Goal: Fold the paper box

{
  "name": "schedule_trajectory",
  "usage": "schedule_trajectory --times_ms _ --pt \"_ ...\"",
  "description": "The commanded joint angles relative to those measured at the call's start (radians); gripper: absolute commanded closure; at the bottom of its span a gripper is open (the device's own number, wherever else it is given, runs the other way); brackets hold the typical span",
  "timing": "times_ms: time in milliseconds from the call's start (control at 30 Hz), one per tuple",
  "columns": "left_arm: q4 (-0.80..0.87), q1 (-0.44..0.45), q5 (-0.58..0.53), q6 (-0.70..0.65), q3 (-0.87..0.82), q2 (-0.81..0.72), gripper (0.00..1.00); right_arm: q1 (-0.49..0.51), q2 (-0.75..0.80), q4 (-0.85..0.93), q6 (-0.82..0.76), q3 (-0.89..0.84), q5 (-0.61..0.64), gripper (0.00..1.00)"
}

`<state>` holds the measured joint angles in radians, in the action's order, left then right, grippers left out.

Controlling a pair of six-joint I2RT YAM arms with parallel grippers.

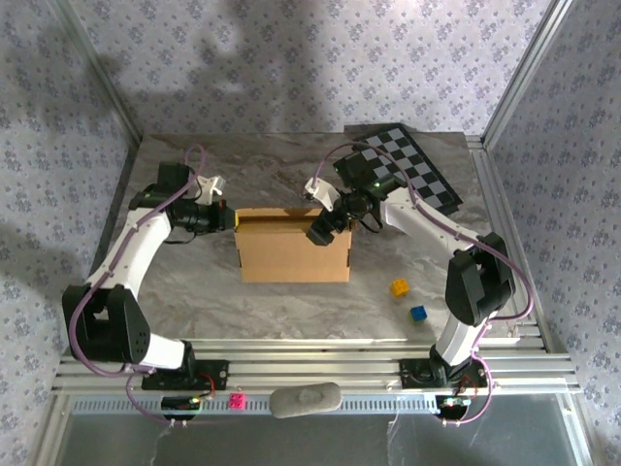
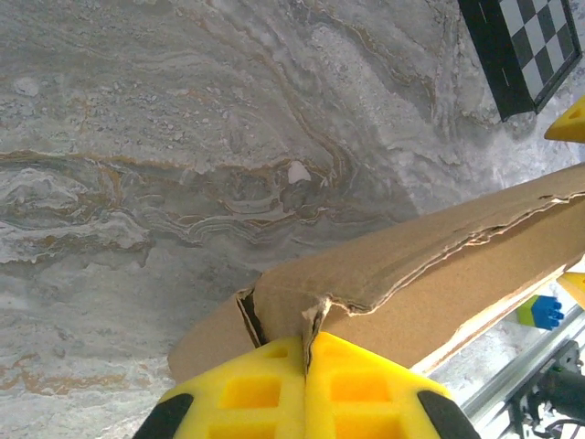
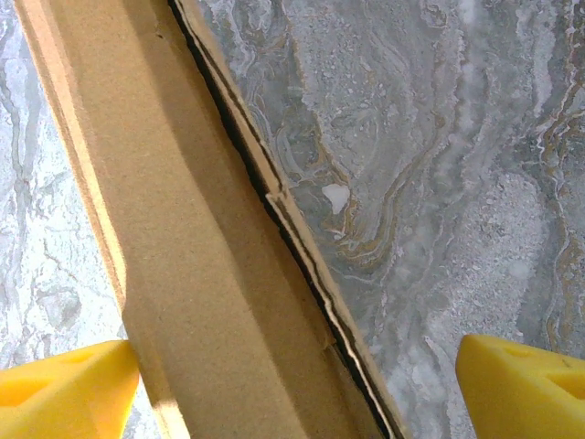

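Plain brown paper box (image 1: 291, 250); up close its corner looks torn, left claw (image 2: 306, 357) pinching it, right claw (image 3: 294, 380) spread astride.

paper box (image 1: 291, 256) central, checkered board (image 1: 427, 175) behind-right, blocks (image 1: 399, 287) apparently front-right

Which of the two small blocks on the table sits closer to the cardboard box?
The yellow block; the blue block lies farther right, beyond it.

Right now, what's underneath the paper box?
The paper box lies over the marble table, and bare marble shows around it. The patch directly beneath is covered by the cardboard, so anything lying there cannot be seen.
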<state>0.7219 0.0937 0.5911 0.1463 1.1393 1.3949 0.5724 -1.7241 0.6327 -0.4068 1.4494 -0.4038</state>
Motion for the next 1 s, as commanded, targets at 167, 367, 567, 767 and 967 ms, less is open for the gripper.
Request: schedule_trajectory --times_ms 167,367,567,767,967 --pt "-0.127 0.037 -0.055 -0.039 -0.085 -0.094 1.00 0.005 -0.006 0.000 0.043 0.025 -0.003 0.09" --pt "-0.160 0.053 -0.097 -0.045 -0.107 -0.123 1.00 -0.012 0.040 -0.050 0.108 0.046 0.022 0.07" --pt "-0.161 0.060 -0.100 -0.048 -0.102 -0.122 1.00 -0.041 0.155 -0.113 0.170 0.002 0.106 0.08" --pt "-0.159 0.063 -0.106 -0.054 -0.105 -0.120 1.00 -0.129 0.274 -0.101 0.265 -0.085 0.177 0.20" --pt "-0.153 0.065 -0.113 -0.056 -0.100 -0.108 1.00 -0.145 0.362 -0.037 0.272 -0.184 0.195 0.48"
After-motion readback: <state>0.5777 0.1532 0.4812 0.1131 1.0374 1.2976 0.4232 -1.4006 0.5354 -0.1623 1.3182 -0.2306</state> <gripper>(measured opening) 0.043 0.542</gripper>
